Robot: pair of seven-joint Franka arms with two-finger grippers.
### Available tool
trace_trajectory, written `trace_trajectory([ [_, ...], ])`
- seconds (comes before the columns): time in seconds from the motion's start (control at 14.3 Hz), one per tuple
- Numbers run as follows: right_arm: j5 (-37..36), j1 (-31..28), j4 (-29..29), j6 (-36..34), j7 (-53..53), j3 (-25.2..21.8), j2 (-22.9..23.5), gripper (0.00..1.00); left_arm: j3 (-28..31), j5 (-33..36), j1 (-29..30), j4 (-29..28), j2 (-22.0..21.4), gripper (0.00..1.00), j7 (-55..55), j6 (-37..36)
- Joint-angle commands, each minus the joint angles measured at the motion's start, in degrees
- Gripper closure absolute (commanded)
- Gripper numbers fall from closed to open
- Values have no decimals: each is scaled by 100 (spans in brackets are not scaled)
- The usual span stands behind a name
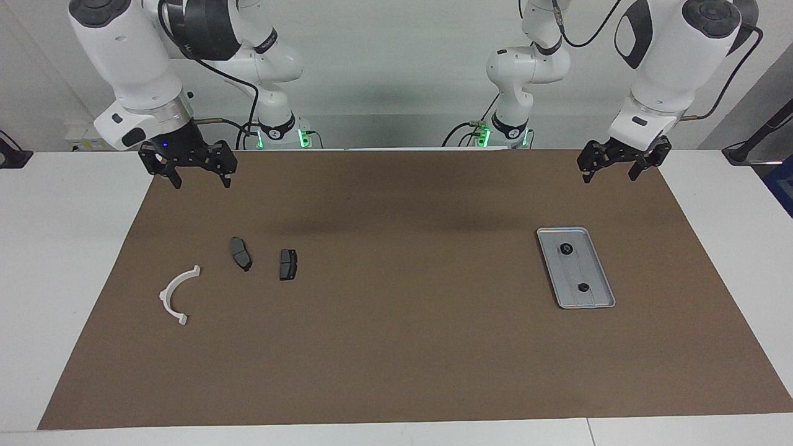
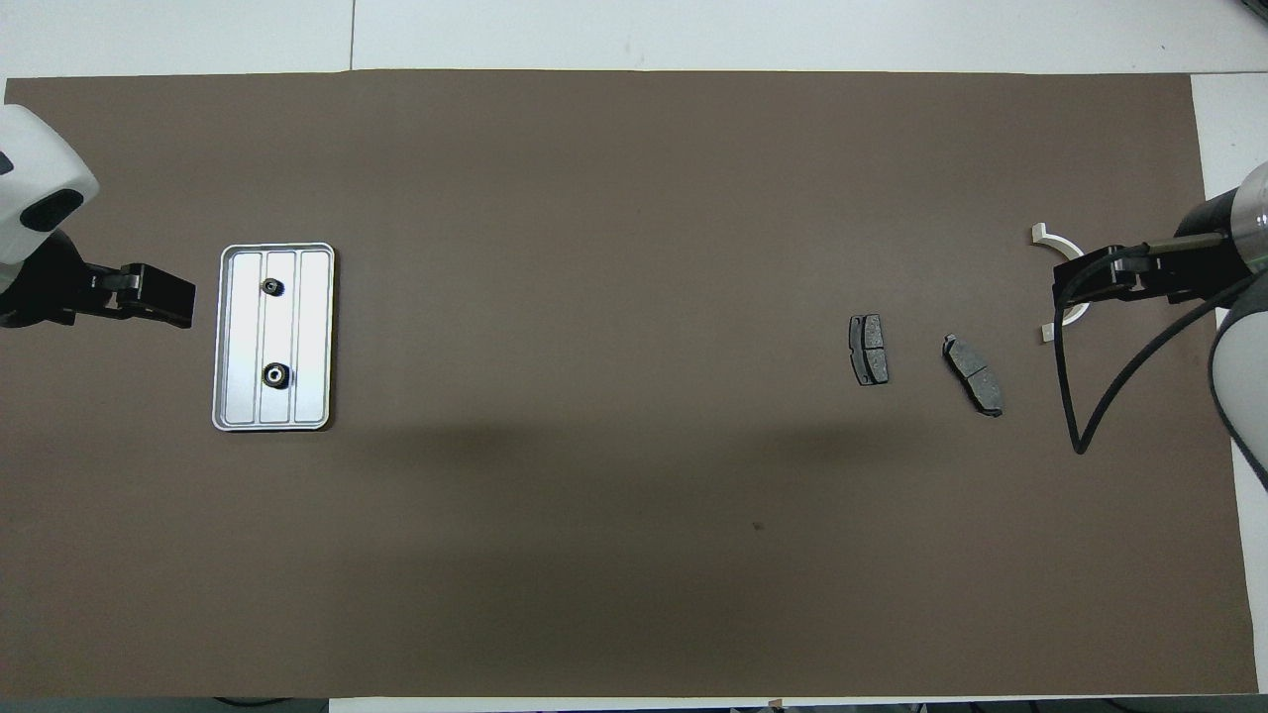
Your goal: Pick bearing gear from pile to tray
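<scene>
The silver tray (image 1: 596,275) lies toward the left arm's end of the brown mat and also shows in the overhead view (image 2: 313,337). Two small black round gears (image 1: 566,248) (image 1: 583,287) lie in it. The pile lies toward the right arm's end: a white arc bracket (image 1: 176,294) and two dark brake-pad plates (image 1: 241,253) (image 1: 288,264). No black round piece shows in the pile. My right gripper (image 1: 201,181) hangs open and empty over the mat's edge by its base. My left gripper (image 1: 610,174) hangs open and empty over the mat's edge near the tray.
The brown mat (image 1: 403,347) covers most of the white table (image 1: 56,248). In the overhead view my right gripper (image 2: 1068,287) covers the middle of the arc bracket (image 2: 1052,236). My left gripper (image 2: 183,302) shows beside the tray.
</scene>
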Motion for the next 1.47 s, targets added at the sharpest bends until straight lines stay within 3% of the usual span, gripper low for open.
trace_trajectory([
  [0.0, 12, -45, -63, -73, -145, 14, -92, 0, -13, -13, 7, -124, -160, 0, -84, 57],
  [0.21, 12, -45, -62, -73, -136, 14, -101, 0, -478, -566, 753, -106, -230, 0, -22, -22],
  [1.4, 12, -45, -89, -20, -136, 14, -110, 0, -479, -541, 737, 9, -327, 0, -5, -260],
])
